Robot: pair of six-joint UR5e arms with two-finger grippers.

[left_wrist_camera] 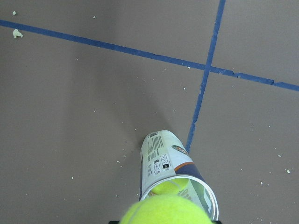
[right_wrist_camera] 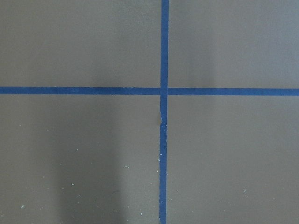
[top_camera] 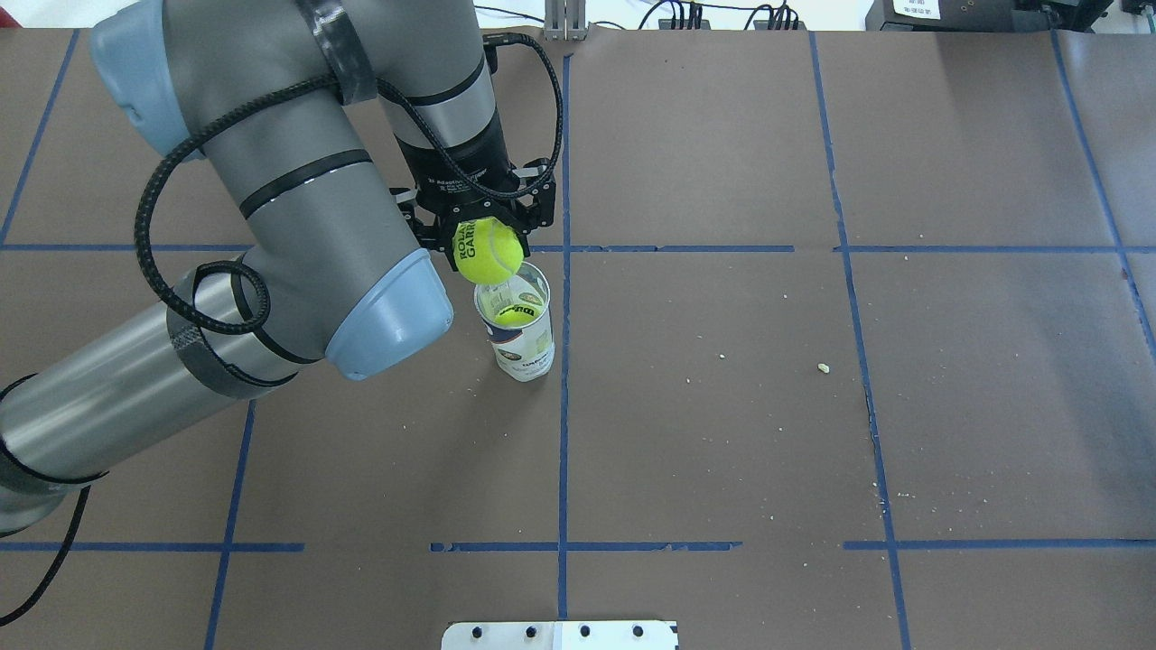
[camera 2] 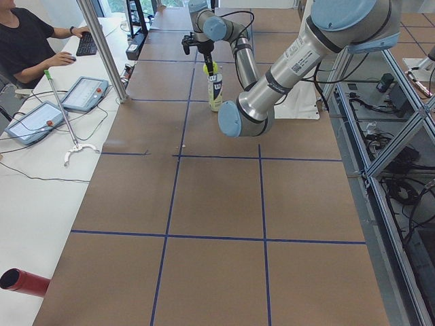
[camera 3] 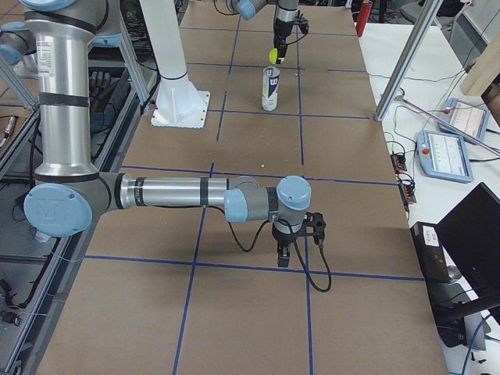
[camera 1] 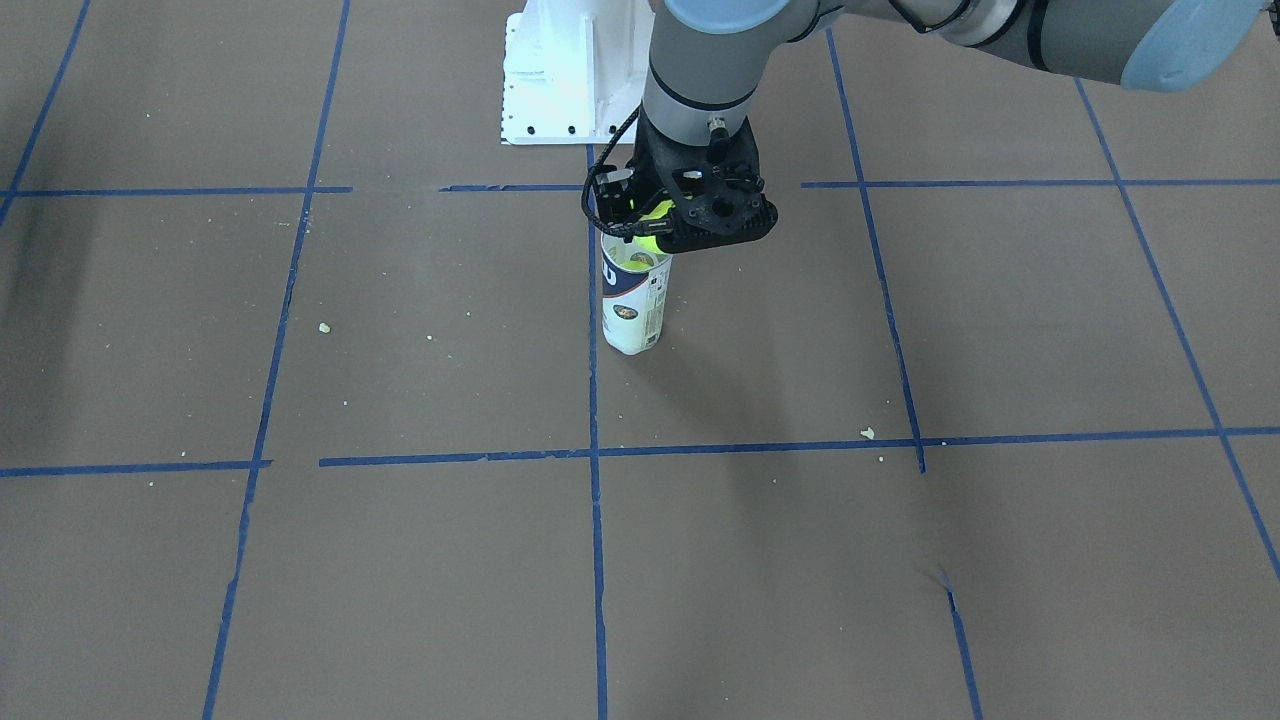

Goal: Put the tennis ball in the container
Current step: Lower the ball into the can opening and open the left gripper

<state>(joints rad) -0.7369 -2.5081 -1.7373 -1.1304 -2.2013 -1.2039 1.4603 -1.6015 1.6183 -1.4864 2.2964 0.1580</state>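
My left gripper (top_camera: 489, 233) is shut on the tennis ball (top_camera: 489, 250), a yellow-green ball with black lettering. It holds the ball just above the open mouth of the container (top_camera: 522, 348), a clear upright tube with a white and navy label. In the left wrist view the held ball (left_wrist_camera: 166, 211) fills the bottom edge, right over the tube's rim (left_wrist_camera: 163, 161). Another yellow-green ball (top_camera: 515, 316) lies inside the tube. My right gripper (camera 3: 295, 251) shows only in the exterior right view, pointing down over bare table, so I cannot tell its state.
A white metal pedestal (camera 1: 565, 80) stands just behind the tube on the robot's side. Blue tape lines cross the brown table, and a few pale crumbs (camera 1: 867, 433) lie on it. An operator (camera 2: 27, 41) sits at a side desk with tablets.
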